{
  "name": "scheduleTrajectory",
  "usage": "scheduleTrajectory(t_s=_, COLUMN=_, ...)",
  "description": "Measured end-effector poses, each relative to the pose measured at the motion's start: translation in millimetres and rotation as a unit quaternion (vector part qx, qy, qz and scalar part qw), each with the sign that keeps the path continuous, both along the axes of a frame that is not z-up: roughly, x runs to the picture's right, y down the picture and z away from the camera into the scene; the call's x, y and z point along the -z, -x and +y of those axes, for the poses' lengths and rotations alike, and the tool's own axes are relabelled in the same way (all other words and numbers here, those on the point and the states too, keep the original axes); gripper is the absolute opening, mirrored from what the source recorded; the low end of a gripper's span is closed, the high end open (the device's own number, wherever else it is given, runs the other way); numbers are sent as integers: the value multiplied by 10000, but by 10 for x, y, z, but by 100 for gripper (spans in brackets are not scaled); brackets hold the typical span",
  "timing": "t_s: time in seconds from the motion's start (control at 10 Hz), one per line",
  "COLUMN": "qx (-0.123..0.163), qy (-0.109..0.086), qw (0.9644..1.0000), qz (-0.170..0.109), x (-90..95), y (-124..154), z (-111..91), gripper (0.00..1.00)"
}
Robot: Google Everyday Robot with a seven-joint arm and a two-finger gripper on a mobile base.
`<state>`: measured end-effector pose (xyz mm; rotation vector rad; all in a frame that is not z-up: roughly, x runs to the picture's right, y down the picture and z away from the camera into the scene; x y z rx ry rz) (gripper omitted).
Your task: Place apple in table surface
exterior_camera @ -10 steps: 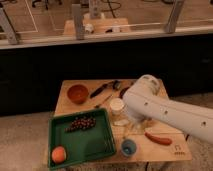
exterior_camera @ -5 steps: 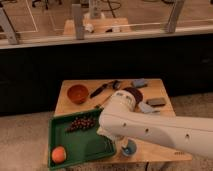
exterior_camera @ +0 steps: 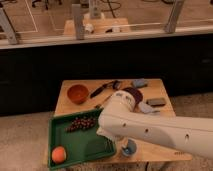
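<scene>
The apple (exterior_camera: 59, 154), orange-red and round, lies in the front left corner of the green tray (exterior_camera: 76, 145). The tray sits on the front left part of the light wooden table surface (exterior_camera: 66, 106). My white arm (exterior_camera: 150, 127) reaches in from the lower right across the table. Its end with the gripper (exterior_camera: 103, 132) hangs over the tray's right side, well to the right of the apple and apart from it. The arm covers the middle and front right of the table.
A dark grape bunch (exterior_camera: 81, 123) lies in the tray's back half. An orange bowl (exterior_camera: 77, 93), a dark utensil (exterior_camera: 103, 89), a blue-grey sponge (exterior_camera: 139, 83) and a grey block (exterior_camera: 156, 102) sit toward the back. A small blue cup (exterior_camera: 129, 147) stands at the front edge.
My arm has swung left across the table toward the tray's right side. The apple and the other things have not moved.
</scene>
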<state>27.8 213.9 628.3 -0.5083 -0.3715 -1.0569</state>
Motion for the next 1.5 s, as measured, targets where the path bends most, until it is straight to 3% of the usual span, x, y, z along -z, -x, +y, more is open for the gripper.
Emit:
scheduleTrajectory(t_s=0.3, qx=67, qy=-18, qw=10000, qz=-63, x=8, y=20, z=-9, gripper=80)
scheduleTrajectory(t_s=0.6, qx=762, qy=-128, qw=9952, qz=-607, x=112, y=462, z=-89, gripper=80)
scheduleTrajectory(t_s=0.9, qx=1530, qy=-188, qw=9816, qz=-1129, x=197, y=1212, z=-129, gripper=80)
scheduleTrajectory(t_s=1.3, qx=2402, qy=-141, qw=9558, qz=-1690, x=188, y=2038, z=-85, gripper=80)
scheduleTrajectory(t_s=1.4, qx=2526, qy=-101, qw=9511, qz=-1773, x=153, y=2151, z=-73, gripper=80)
scheduleTrajectory(t_s=1.5, qx=2560, qy=-85, qw=9499, qz=-1793, x=148, y=2180, z=-66, gripper=80)
